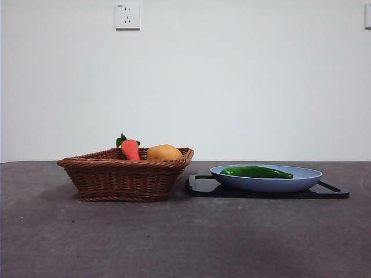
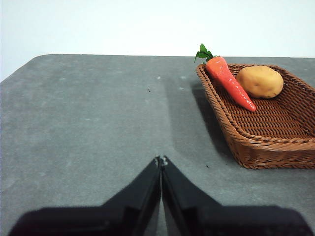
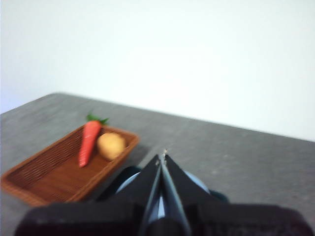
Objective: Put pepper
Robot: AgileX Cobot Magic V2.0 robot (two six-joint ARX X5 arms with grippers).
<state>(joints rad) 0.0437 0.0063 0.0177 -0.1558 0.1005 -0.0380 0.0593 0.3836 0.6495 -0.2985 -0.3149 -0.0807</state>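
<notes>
The dark-green pepper [image 1: 256, 171] lies in a blue plate [image 1: 301, 180] on a black tray [image 1: 333, 191], right of the wicker basket [image 1: 124, 176]. The basket holds an orange-red carrot [image 1: 130, 149] and a yellow-orange potato [image 1: 164, 153]; both also show in the left wrist view, carrot [image 2: 230, 82] and potato [image 2: 260, 81]. My left gripper [image 2: 161, 160] is shut and empty over bare table beside the basket [image 2: 256, 142]. My right gripper [image 3: 162, 156] is shut and empty, raised above the plate [image 3: 129, 182]; its jaws hide the pepper. Neither gripper shows in the front view.
A grey table [image 1: 185, 243] runs to a white wall with a socket [image 1: 127, 16]. In the right wrist view the basket [image 3: 54, 174] lies beside the plate with the carrot [image 3: 88, 141] and potato [image 3: 111, 145] in it.
</notes>
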